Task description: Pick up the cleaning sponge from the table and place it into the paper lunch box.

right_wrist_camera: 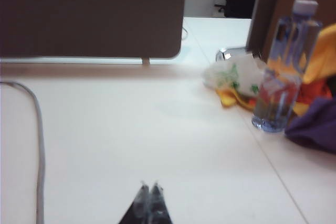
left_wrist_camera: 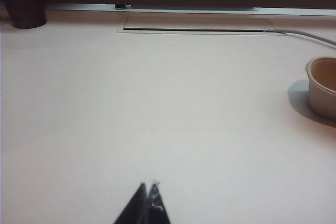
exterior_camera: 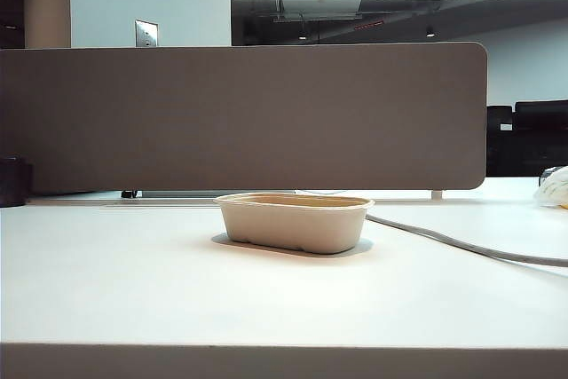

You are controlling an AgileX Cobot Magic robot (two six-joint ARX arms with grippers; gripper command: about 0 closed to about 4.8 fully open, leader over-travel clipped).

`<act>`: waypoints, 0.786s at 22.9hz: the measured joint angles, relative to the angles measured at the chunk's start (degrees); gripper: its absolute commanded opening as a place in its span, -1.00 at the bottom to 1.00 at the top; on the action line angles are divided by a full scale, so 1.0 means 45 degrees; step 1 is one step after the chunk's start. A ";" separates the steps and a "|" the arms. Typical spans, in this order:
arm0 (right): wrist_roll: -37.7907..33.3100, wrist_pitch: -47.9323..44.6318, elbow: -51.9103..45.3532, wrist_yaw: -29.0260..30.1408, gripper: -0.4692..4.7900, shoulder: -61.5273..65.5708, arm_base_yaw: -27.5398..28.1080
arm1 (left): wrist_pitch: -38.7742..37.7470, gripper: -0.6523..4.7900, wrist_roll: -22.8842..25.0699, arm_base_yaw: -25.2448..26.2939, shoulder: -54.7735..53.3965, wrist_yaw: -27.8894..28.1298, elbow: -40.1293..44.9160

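Sitting near the middle of the white bench [exterior_camera: 133,272] is the paper lunch box [exterior_camera: 295,222], upright, oblong, rolled rim up; from this low side angle its inside is hidden, so no sponge can be seen in it or anywhere on the bench; sponge location cannot be told from these views.

Left gripper [left_wrist_camera: 147,187]: high over bare bench surface, fingertips pressed together, nothing between them; one end of the lunch box [left_wrist_camera: 323,85] shows at the edge of the left wrist view, well apart from the gripper; dark round container [left_wrist_camera: 25,2] sits at the far corner of the bench near the partition.

Right gripper [right_wrist_camera: 149,188]: also high over bare bench, fingertips together, holding nothing; grey cable [right_wrist_camera: 38,129] runs along the bench beside it, not touching; clear water bottle [right_wrist_camera: 281,66] stands upright off to the side, near a crumpled plastic bag [right_wrist_camera: 231,74] and a heap of yellow and purple cloth [right_wrist_camera: 317,103].

Grey-brown partition panel [exterior_camera: 240,117] stands along the back of the bench; the cable [exterior_camera: 461,244] passes just behind the lunch box; neither arm shows in the exterior view.
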State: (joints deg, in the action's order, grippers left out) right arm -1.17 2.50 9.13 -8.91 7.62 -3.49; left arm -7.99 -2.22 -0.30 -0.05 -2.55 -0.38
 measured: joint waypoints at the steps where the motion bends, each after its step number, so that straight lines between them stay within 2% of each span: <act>1: -0.0010 -0.0019 -0.0364 0.0219 -0.85 -0.0408 0.0214 | 0.0000 -0.78 0.0000 0.0000 0.0000 0.0005 0.0000; 8: -0.0015 -0.0194 -0.1943 0.0719 -0.85 -0.1622 0.0427 | 0.0005 -0.78 0.0000 -0.0005 -0.0005 0.0005 0.0000; 18: -0.0024 -0.0112 -0.1967 0.1030 -0.85 -0.1642 0.0393 | -0.0005 -0.78 0.0000 0.0000 -0.0010 0.0005 0.0000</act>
State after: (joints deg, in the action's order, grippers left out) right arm -1.28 2.00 0.27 -4.27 0.23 -1.72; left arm -8.01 -2.22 -0.30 -0.10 -2.52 -0.38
